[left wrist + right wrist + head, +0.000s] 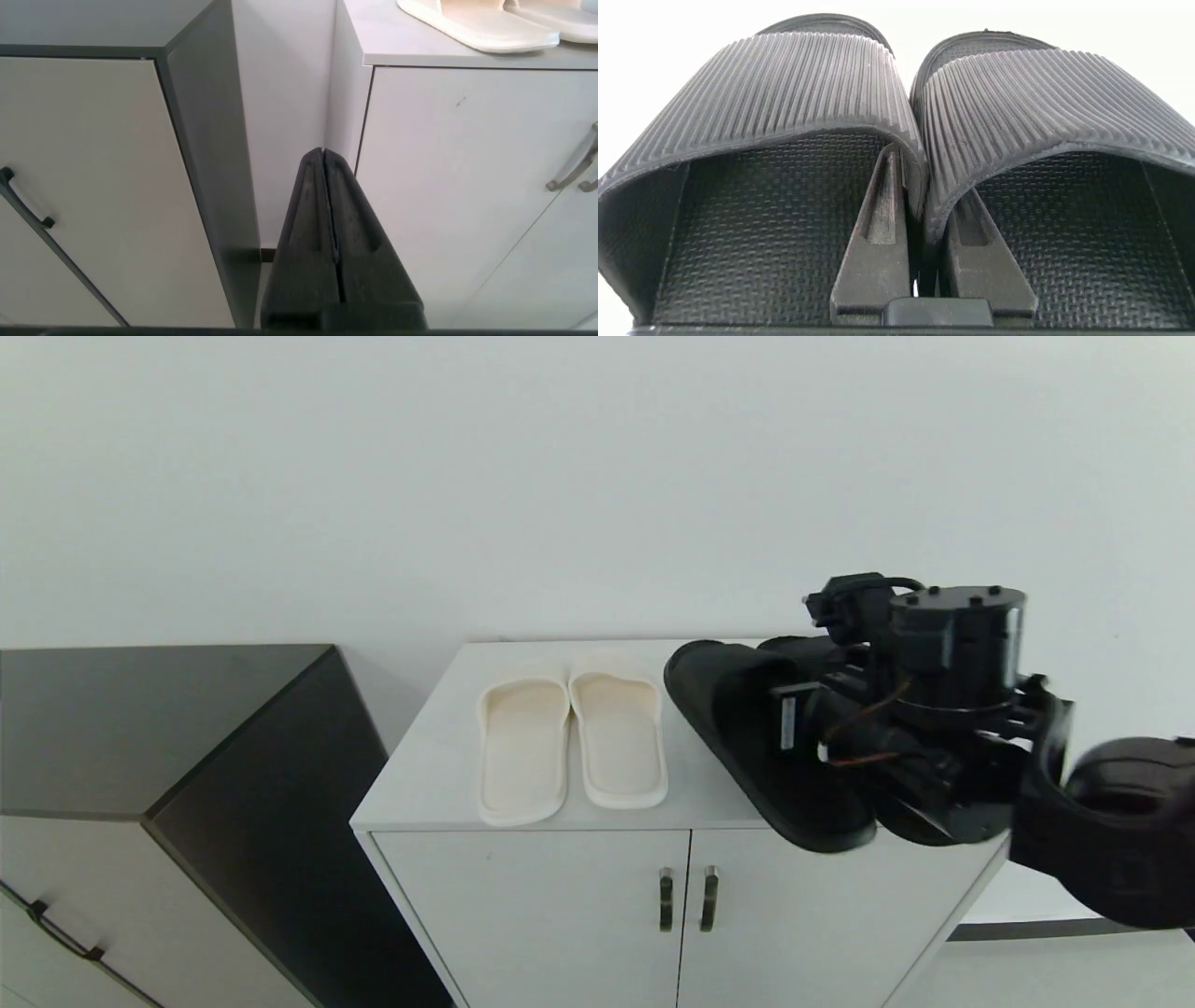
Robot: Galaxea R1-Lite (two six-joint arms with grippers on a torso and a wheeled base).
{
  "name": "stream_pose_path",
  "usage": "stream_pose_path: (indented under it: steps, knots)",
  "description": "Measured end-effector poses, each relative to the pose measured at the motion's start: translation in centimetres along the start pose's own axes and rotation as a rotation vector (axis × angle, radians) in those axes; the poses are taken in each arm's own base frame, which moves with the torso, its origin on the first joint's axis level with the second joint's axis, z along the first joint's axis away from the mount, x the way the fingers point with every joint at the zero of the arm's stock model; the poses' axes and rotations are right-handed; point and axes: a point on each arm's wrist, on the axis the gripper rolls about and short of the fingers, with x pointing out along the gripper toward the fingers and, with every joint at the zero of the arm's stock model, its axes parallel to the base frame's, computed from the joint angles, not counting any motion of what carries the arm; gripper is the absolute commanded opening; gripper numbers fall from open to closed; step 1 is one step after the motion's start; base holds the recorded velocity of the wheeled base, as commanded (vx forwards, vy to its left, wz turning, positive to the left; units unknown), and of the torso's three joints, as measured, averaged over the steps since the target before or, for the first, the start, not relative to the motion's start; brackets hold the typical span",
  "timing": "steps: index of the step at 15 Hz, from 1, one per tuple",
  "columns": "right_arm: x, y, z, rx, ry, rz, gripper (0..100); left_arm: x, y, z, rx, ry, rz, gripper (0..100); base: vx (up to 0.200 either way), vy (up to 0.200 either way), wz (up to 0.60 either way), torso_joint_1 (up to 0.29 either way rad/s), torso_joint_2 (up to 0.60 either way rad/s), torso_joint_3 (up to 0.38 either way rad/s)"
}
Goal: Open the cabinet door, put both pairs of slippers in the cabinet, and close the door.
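Head view: right arm comes in from 4 o'clock, with the wrist bent over the right end of the white cabinet top. Its front is buried in the black slippers. The black pair sits side by side and tilted, toes toward 11 o'clock. The heels poke out past the top's front edge toward 5 o'clock. Cannot tell if the soles touch the top.

White slippers lie flat on the same top, at 9 o'clock of the black pair and just beside it. Both cabinet doors are shut. The door handles sit together at the middle seam, at 5 o'clock of the white pair. A dark cabinet stands at 9 o'clock of the white cabinet, with a narrow gap between them.

Left wrist view: left gripper hangs low, below the cabinet tops, pointing into the gap between the two cabinets. Its fingers are pressed together with nothing between them. The dark cabinet's pale front with a dark handle is on one side, and the white cabinet's shut door is on the other. A white slipper lies on the top above that door.

Right wrist view: right gripper has one finger inside each black slipper, under the ribbed straps. The fingers pinch the two inner strap walls together between them. The textured footbeds of both slippers show.
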Motion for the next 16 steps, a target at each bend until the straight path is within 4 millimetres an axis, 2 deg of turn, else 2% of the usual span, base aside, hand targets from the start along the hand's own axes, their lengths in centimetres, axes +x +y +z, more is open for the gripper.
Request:
stream_pose_path:
  steps: [3,6,8,14,16]
  knots:
    - [-5.4,-0.7,-1.0,-0.002,0.036,0.294,0,0.0,0.0,0.0,0.000,0.000,0.000,0,0.000,0.000,0.00,0.000,0.00,0.000]
    - [-8.1,-1.2,-0.9,0.033,0.052,0.415,0,0.0,0.0,0.0,0.001,0.000,-0.001,0,0.000,0.000,0.00,0.000,0.00,0.000]
    - [-8.8,-1.5,-1.0,0.035,0.053,0.452,0,0.0,0.0,0.0,0.000,0.000,0.000,0,0.000,0.000,0.00,0.000,0.00,0.000]
    - [-9.2,-1.7,-1.6,0.030,0.068,0.470,0,0.0,0.0,0.0,0.001,0.000,-0.001,0,-0.200,0.000,0.00,0.000,0.00,0.005]
    - [-9.3,-1.8,-1.9,0.027,0.078,0.465,0,0.0,0.0,0.0,0.000,0.000,0.000,0,0.000,0.000,0.00,0.000,0.00,0.000]
